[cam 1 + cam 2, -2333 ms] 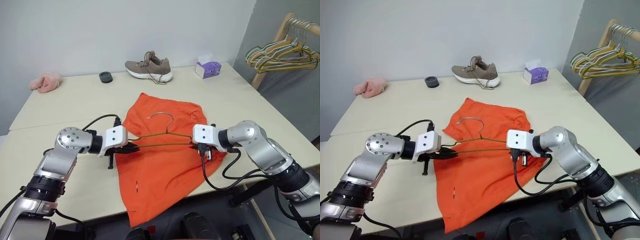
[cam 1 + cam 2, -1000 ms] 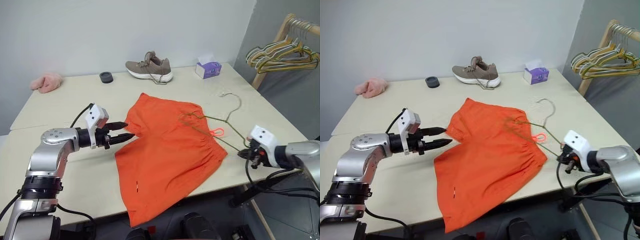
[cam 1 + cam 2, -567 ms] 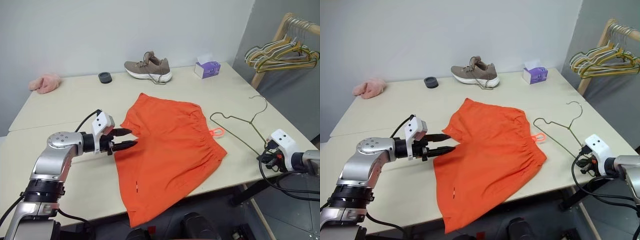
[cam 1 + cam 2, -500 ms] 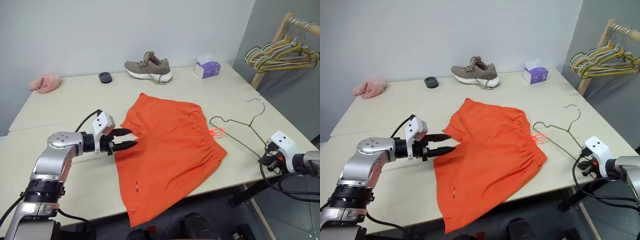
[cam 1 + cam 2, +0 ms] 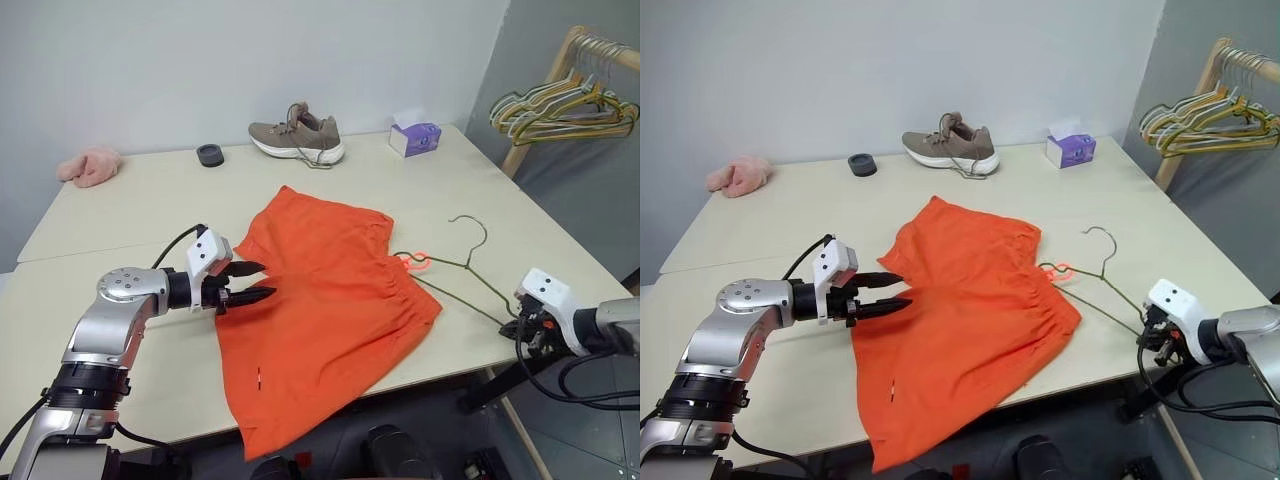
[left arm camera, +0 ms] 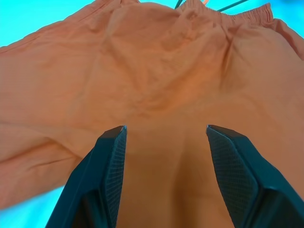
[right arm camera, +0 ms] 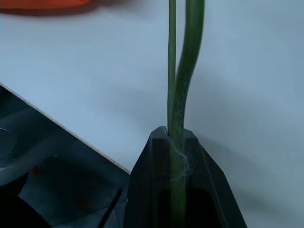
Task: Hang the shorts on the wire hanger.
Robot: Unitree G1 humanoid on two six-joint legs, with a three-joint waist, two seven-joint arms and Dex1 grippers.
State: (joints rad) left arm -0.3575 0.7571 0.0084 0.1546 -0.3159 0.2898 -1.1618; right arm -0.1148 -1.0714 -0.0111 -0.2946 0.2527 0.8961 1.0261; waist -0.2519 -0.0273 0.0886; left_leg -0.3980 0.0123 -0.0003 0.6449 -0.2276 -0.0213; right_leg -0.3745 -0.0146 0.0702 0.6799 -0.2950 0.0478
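The orange shorts (image 5: 320, 300) lie spread on the table, one leg hanging over the near edge. Their drawstring loop (image 5: 416, 261) sits at the right of the waistband. My left gripper (image 5: 256, 281) is open at the shorts' left edge, and the left wrist view shows its fingers (image 6: 107, 166) spread over the orange fabric (image 6: 156, 85). The wire hanger (image 5: 455, 272) lies on the table right of the shorts, hook (image 5: 470, 226) pointing away and one corner at the drawstring loop. My right gripper (image 5: 520, 326) is shut on its near corner, the wire (image 7: 173, 85) pinched in the right wrist view.
A brown shoe (image 5: 297, 134), a black ring (image 5: 210, 154), a purple tissue box (image 5: 416, 137) and a pink fluffy cloth (image 5: 90, 165) sit along the table's far side. A wooden rack with yellow and green hangers (image 5: 560, 105) stands at the right. The right gripper is at the table's right edge (image 5: 560, 262).
The right gripper has drawn the hanger right, off the shorts, then a little back left to the waistband by the drawstring loop. The shorts have shifted slightly left. The left gripper has hardly moved.
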